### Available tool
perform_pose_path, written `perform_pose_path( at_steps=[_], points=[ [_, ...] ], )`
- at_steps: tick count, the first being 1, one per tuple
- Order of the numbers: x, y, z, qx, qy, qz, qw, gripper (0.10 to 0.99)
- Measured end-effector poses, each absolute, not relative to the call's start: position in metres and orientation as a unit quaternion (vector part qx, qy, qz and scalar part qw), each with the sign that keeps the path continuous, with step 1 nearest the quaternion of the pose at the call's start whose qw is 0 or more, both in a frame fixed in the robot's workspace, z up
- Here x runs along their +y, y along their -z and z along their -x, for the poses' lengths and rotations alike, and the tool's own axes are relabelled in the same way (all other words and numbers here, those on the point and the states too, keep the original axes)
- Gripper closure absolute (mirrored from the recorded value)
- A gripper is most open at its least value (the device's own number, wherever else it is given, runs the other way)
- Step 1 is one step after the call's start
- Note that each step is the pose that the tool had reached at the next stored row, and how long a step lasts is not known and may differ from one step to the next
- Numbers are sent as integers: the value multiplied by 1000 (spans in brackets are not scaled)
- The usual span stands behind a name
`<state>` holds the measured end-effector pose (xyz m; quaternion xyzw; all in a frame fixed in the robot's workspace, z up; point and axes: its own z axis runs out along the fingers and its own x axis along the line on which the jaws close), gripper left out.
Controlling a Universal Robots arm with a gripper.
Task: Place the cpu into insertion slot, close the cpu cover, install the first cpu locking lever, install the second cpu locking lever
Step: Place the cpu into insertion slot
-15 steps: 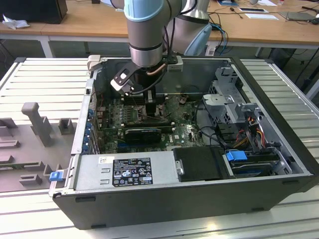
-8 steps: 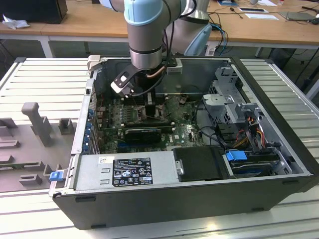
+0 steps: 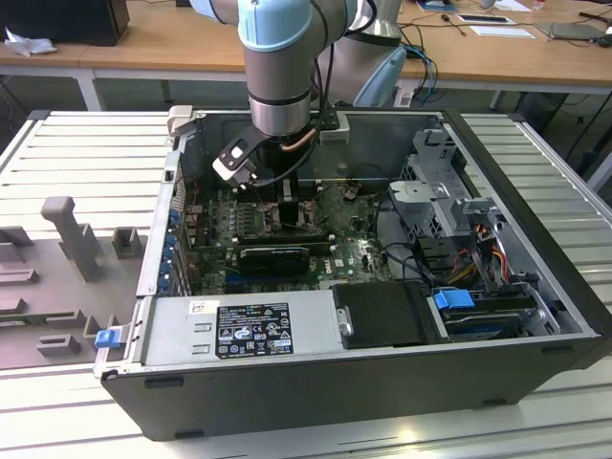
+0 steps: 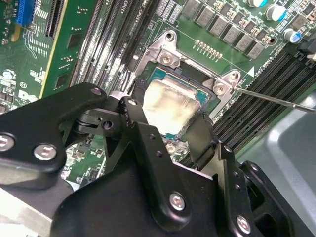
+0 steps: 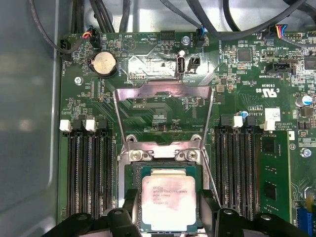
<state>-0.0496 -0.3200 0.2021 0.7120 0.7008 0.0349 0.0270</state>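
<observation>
The cpu, a square chip with a pale silvery top, lies level inside the insertion slot; the second wrist view shows the cpu within the slot's metal frame. My gripper has one black finger beside each of two opposite edges of the chip, not shut on it. The cpu cover stands swung open beyond the slot, green board visible through its window. A thin wire locking lever stands raised beside the slot. In the exterior view the gripper reaches down into the open computer case.
Long black memory slots flank the socket on both sides. A black card and the power supply lie near the case's front; a drive cage and cables fill the exterior view's right. Case walls surround the board.
</observation>
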Motion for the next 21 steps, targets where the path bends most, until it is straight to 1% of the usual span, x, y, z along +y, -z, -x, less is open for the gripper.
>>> perform_pose_path(
  at_steps=[13, 18, 19, 21],
  points=[
    [-316, -200, 47, 703, -37, -710, 25, 482],
    [-316, -212, 47, 703, -37, -710, 25, 482],
    [-316, -215, 47, 703, -37, -710, 25, 498],
    [-316, -215, 47, 703, -37, -710, 25, 627]
  ],
)
